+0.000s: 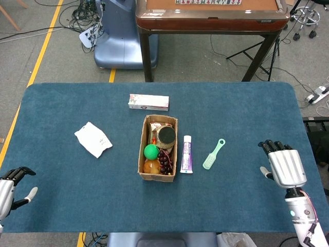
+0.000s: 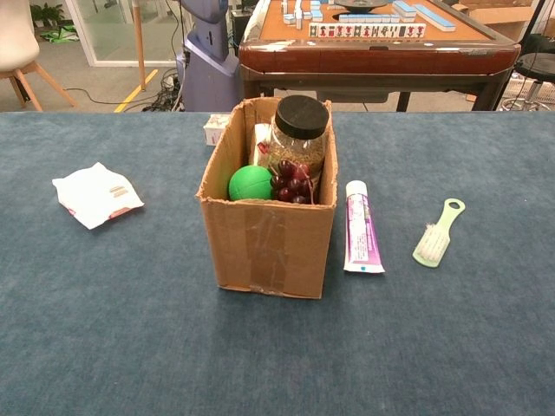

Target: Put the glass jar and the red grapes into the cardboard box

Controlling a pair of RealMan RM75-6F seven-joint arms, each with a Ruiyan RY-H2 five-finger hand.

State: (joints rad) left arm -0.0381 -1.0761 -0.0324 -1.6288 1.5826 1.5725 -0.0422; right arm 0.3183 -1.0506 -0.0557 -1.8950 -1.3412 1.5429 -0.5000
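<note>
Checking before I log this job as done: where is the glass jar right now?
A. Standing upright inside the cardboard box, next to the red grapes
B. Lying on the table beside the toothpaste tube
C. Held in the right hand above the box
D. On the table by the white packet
A: the glass jar stands upright in the cardboard box with the red grapes against it, and the right hand is off to the side, holding nothing.

The left hand (image 1: 10,189) is cut off at the head view's edge. The box (image 2: 267,234) wall hides the jar's (image 2: 298,135) lower half and most of the grapes (image 2: 293,182).
</note>
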